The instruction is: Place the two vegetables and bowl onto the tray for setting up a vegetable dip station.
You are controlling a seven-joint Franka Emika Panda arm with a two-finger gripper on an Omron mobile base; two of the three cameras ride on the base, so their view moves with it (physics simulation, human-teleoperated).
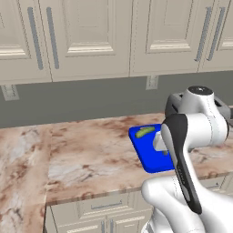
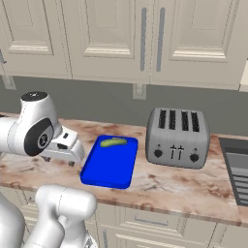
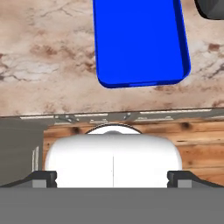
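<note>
The blue tray (image 2: 109,164) lies near the counter's front edge with one green vegetable (image 2: 113,142) at its far end. The pincer (image 2: 60,157) hangs released just left of the tray, holding nothing.

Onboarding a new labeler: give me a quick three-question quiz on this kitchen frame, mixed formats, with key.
1. True or false: a green vegetable already lies on the blue tray.
2. Which appliance stands on the counter to the right of the tray in the right base view? A) kettle B) toaster C) blender
3. Fill in: the claw is ____, holding nothing.

Key: 1 true; 2 B, the grey toaster; 3 open.
</note>
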